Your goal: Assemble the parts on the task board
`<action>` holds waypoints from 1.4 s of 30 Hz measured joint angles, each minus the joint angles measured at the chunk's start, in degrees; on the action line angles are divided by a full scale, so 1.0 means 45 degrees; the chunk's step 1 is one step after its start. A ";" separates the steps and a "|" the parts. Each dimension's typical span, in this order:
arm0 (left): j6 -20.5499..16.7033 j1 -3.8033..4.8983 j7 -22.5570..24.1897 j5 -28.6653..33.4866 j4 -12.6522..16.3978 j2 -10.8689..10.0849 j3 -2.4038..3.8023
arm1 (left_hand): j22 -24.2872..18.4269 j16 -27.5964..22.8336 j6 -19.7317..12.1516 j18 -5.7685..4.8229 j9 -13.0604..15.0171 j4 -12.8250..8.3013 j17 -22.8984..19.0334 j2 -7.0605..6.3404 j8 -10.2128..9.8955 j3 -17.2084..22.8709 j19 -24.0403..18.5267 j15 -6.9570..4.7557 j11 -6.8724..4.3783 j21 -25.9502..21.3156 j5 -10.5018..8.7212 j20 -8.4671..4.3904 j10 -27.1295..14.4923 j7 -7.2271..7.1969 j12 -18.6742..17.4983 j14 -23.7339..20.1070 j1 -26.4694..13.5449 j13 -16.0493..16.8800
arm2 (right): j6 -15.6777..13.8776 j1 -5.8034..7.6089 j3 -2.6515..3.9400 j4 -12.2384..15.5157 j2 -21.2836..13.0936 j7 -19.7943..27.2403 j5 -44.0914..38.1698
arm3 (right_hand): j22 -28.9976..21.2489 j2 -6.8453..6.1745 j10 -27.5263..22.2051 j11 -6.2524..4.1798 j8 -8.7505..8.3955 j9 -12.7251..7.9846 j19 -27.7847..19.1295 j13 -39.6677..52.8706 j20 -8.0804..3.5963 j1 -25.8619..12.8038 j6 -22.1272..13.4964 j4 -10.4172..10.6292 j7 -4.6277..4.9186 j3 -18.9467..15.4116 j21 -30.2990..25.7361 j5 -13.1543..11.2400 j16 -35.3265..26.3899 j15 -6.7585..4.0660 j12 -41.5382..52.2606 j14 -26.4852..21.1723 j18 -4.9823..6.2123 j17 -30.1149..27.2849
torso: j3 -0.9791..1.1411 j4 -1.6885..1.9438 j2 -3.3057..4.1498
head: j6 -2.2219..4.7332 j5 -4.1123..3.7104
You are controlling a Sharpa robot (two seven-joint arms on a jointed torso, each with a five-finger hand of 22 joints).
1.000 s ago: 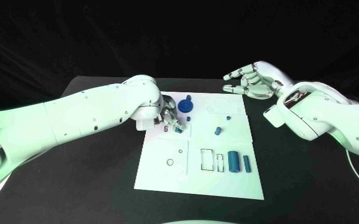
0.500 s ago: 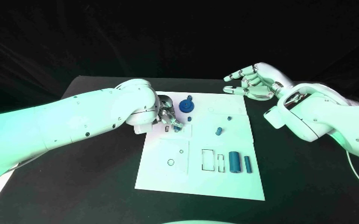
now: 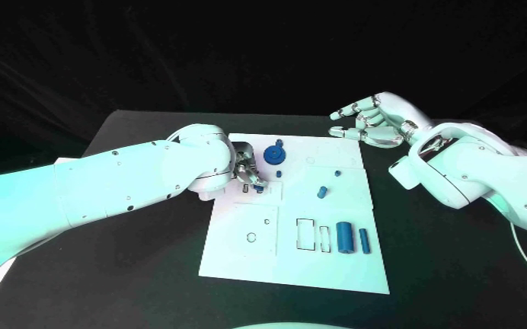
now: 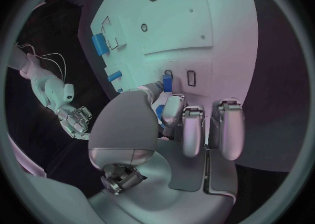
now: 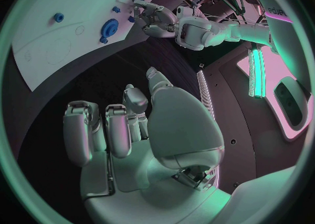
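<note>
1. Task board point(image 3: 247, 257): white plate lying flat on the black table point(image 3: 132, 283), printed with outlines of circles and rectangles. The left hand works over its far left part; the right hand is off its far right corner.
2. Left hand point(image 3: 244, 169): low over the board, fingers curled in. The left wrist view shows a small blue block point(image 4: 167, 83) pinched upright between the fingertips point(image 4: 172, 109), its lower end at a small rectangular slot outline on the board. Whether the block has entered the slot cannot be told.
3. Right hand point(image 3: 369, 120): raised above the table just past the board's far right corner, well apart from the left hand. Fingers spread and slightly bent, grasping nothing.
4. Blue round disc point(image 3: 273, 154): on the board just beyond the left hand's fingertips, toward the right hand, with a small blue knob touching its far edge.
5. Small blue peg point(image 3: 322, 190): lying on the board between the two hands, nearer the left hand's side than the right hand.
6. Large blue cylinder point(image 3: 343, 237): lying on the board's near right part, well apart from both hands.
7. Slim blue bar point(image 3: 362, 241): just beside the large cylinder, on the side away from the left hand.
</note>
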 measured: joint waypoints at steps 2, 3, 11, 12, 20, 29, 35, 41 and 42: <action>0.0001 -0.0012 0.0000 -0.0100 0.0016 -0.0009 0.0006 | 0.0000 0.0000 0.0016 0.0000 -0.0011 -0.0011 0.0000 -0.0026 -0.0002 0.0011 0.0000 0.0000 0.0000 0.0000 -0.0001 0.0000 0.0000 0.0016 0.0000 0.0000 -0.0026 0.0000 | 0.0008 0.0000 -0.0001 -0.0001 0.0000 0.0001 0.0002 | -0.0001 0.0000 0.0000 0.0000 0.0000 -0.0001 0.0000 0.0000 0.0000 0.0000 0.0000 0.0000 0.0000 0.0000 0.0000 0.0021 0.0000 0.0000 0.0000 0.0000 0.0000 -0.0001 | -0.0005 -0.0006 0.0000 | -0.0011 0.0004; 0.0005 -0.0016 0.0001 -0.0138 0.0025 -0.0013 0.0007 | -0.0001 0.0000 0.0016 0.0000 -0.0011 -0.0012 0.0000 -0.0033 -0.0003 0.0012 0.0000 0.0000 0.0000 0.0000 -0.0001 0.0000 0.0000 0.0016 0.0000 0.0000 -0.0033 -0.0001 | 0.0011 -0.0001 -0.0001 -0.0002 0.0000 0.0002 0.0003 | -0.0001 0.0000 0.0000 0.0000 0.0000 -0.0001 0.0000 0.0000 0.0000 0.0000 0.0000 0.0000 0.0000 0.0000 0.0000 0.0021 0.0000 0.0000 0.0000 0.0000 0.0000 -0.0001 | -0.0006 -0.0007 0.0001 | -0.0013 0.0010; 0.0142 -0.0027 0.0029 -0.0331 0.0078 -0.0041 0.0015 | -0.0001 0.0000 0.0028 0.0001 -0.0033 -0.0095 -0.0001 -0.0094 -0.0014 0.0096 0.0000 0.0000 0.0000 0.0000 -0.0002 0.0000 0.0000 0.0008 0.0000 0.0000 -0.0094 -0.0002 | 0.0034 -0.0010 -0.0002 -0.0009 0.0007 0.0007 0.0010 | -0.0002 0.0000 0.0000 0.0000 0.0000 -0.0002 0.0000 0.0001 0.0000 0.0000 0.0000 0.0000 0.0000 0.0001 0.0000 0.0021 0.0000 0.0000 0.0000 0.0000 0.0000 -0.0002 | -0.0005 -0.0007 0.0001 | -0.0054 0.0027; 0.0169 -0.0027 0.0030 -0.0340 0.0084 -0.0045 0.0017 | -0.0001 0.0000 0.0046 0.0001 -0.0033 -0.0103 -0.0001 -0.0094 -0.0012 0.0103 0.0000 0.0000 0.0001 0.0000 -0.0002 0.0000 0.0000 -0.0009 0.0000 0.0000 -0.0094 -0.0002 | 0.0037 -0.0010 -0.0002 -0.0011 0.0008 0.0008 0.0011 | -0.0002 0.0000 0.0000 0.0000 0.0000 -0.0003 0.0000 0.0001 0.0000 0.0000 0.0000 -0.0001 0.0000 0.0001 0.0000 0.0021 0.0000 0.0000 0.0000 0.0000 0.0001 -0.0002 | -0.0004 -0.0007 0.0001 | -0.0060 0.0028; 0.0453 -0.0048 0.0043 -0.0370 0.0103 -0.0098 0.0013 | -0.0003 0.0000 0.0069 0.0001 0.0026 -0.0105 -0.0002 -0.0092 0.0037 0.0175 0.0000 0.0000 0.0001 0.0000 -0.0015 0.0000 0.0000 -0.0027 0.0000 0.0000 -0.0093 -0.0003 | 0.0067 -0.0017 -0.0003 -0.0018 0.0021 0.0009 0.0016 | -0.0003 0.0000 0.0000 0.0000 0.0000 -0.0003 0.0000 0.0001 0.0000 0.0000 0.0000 -0.0001 0.0000 0.0001 0.0000 0.0021 0.0000 0.0000 0.0000 -0.0001 0.0000 -0.0003 | 0.0001 -0.0007 0.0001 | -0.0093 0.0015; 0.0585 -0.0039 0.0059 -0.0355 0.0104 -0.0110 0.0029 | -0.0004 0.0000 0.0086 0.0001 0.0009 -0.0097 -0.0002 -0.0072 0.0030 0.0190 0.0000 0.0000 0.0001 0.0052 -0.0015 0.0000 -0.0001 -0.0009 0.0052 0.0000 -0.0109 0.0016 | 0.0100 -0.0025 -0.0004 -0.0035 0.0038 0.0010 0.0021 | -0.0004 0.0000 0.0000 0.0000 0.0000 0.0006 0.0000 0.0002 0.0000 0.0000 0.0000 -0.0001 0.0000 0.0001 0.0000 0.0020 0.0000 0.0000 0.0000 0.0000 0.0000 -0.0005 | 0.0002 -0.0007 0.0001 | -0.0104 0.0005; 0.0596 -0.0039 0.0060 -0.0347 0.0062 -0.0077 0.0028 | -0.0004 0.0000 0.0086 0.0001 0.0020 -0.0021 -0.0003 -0.0073 0.0070 0.0268 0.0000 0.0000 0.0001 0.0052 -0.0043 0.0000 -0.0001 -0.0007 0.0052 0.0000 -0.0110 0.0033 | 0.0109 -0.0037 -0.0004 -0.0041 0.0057 0.0010 0.0023 | -0.0004 0.0000 0.0000 0.0000 0.0000 0.0005 0.0000 -0.0029 0.0000 0.0000 0.0000 0.0052 0.0000 -0.0052 0.0000 0.0020 0.0000 0.0000 0.0000 0.0000 0.0000 -0.0005 | 0.0010 -0.0004 0.0000 | -0.0112 0.0032; 0.0720 -0.0029 0.0059 -0.0309 -0.0076 0.0040 0.0031 | -0.0005 0.0000 0.0092 0.0000 0.0142 0.0047 -0.0003 0.0132 0.0156 0.0494 0.0000 -0.0001 -0.0044 0.0052 -0.0052 0.0001 0.0044 -0.0009 0.0052 0.0000 -0.0440 0.0032 | 0.0117 -0.0048 -0.0005 -0.0041 0.0073 0.0010 0.0026 | -0.0005 0.0000 0.0000 0.0000 0.0000 0.0005 0.0000 -0.0028 0.0000 0.0000 0.0000 0.0052 0.0000 -0.0052 0.0000 0.0021 0.0000 0.0000 0.0000 0.0000 0.0000 -0.0006 | 0.0013 0.0000 -0.0005 | -0.0112 0.0057; 0.0747 -0.0027 0.0055 -0.0298 -0.0104 0.0064 0.0034 | -0.0004 0.0000 0.0095 0.0001 0.0168 -0.0032 -0.0003 0.0128 0.0193 0.0593 -0.0001 -0.0001 -0.0044 0.0052 -0.0052 0.0001 0.0044 -0.0011 0.0052 0.0000 -0.0565 0.0032 | 0.0119 -0.0049 -0.0005 -0.0041 0.0076 0.0010 0.0026 | -0.0005 0.0000 0.0000 0.0000 0.0000 0.0004 0.0000 -0.0029 0.0000 0.0000 0.0000 0.0052 0.0000 -0.0052 0.0000 0.0020 0.0000 0.0000 0.0000 -0.0001 0.0000 -0.0006 | 0.0013 0.0000 -0.0005 | -0.0112 0.0059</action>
